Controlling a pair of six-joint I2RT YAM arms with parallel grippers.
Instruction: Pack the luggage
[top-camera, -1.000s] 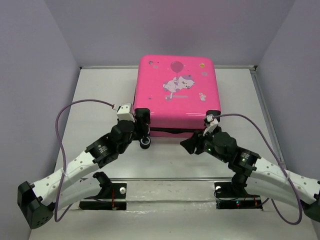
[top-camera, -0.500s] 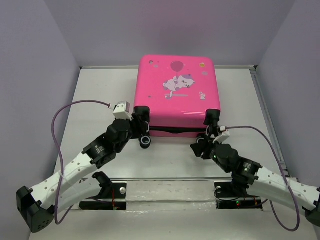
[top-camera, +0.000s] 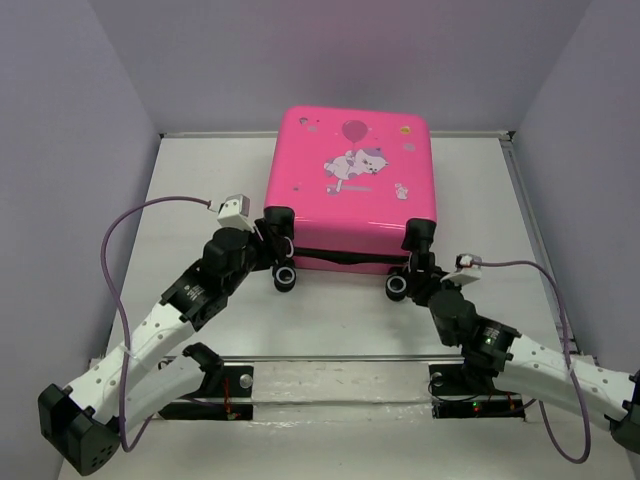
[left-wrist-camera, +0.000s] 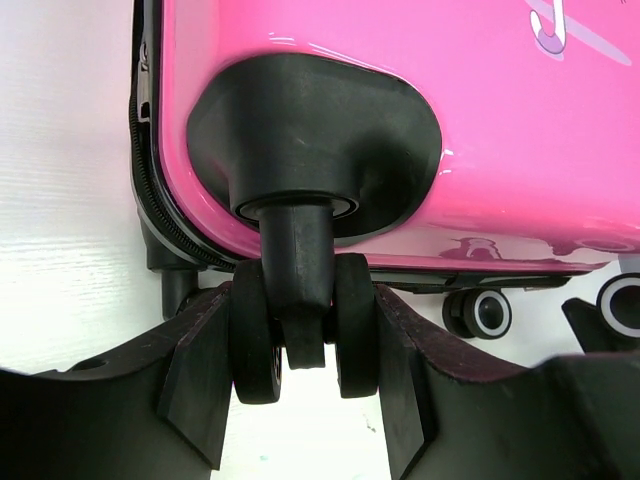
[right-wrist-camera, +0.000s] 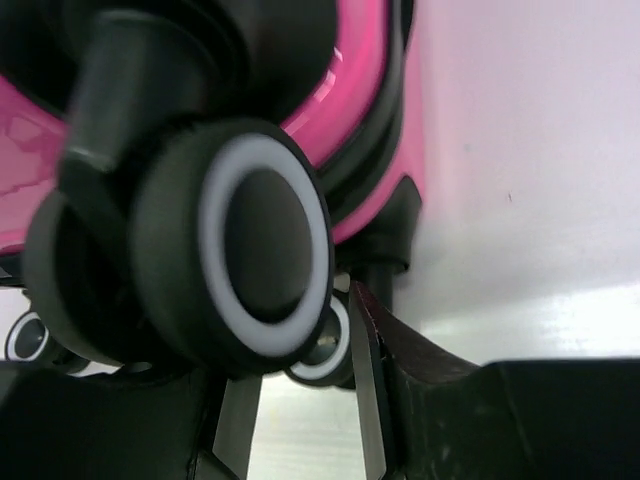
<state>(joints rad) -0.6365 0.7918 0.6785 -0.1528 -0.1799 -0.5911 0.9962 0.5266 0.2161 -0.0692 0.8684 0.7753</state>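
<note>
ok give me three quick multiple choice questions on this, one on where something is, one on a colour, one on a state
1. Where is the left pincer?
A. astride the near-left wheel of the luggage
B. on top of the luggage
C. at the table's far edge

2. What colour is the luggage?
A. blue
B. green
C. hot pink

3. How does the luggage lie?
A. wide open
B. flat and shut
C. upright on its wheels

Answers: 1 A, its fingers flank that wheel in the left wrist view. 2 C, it is pink in every view. 3 B, the print faces up and nothing of the inside shows.
</note>
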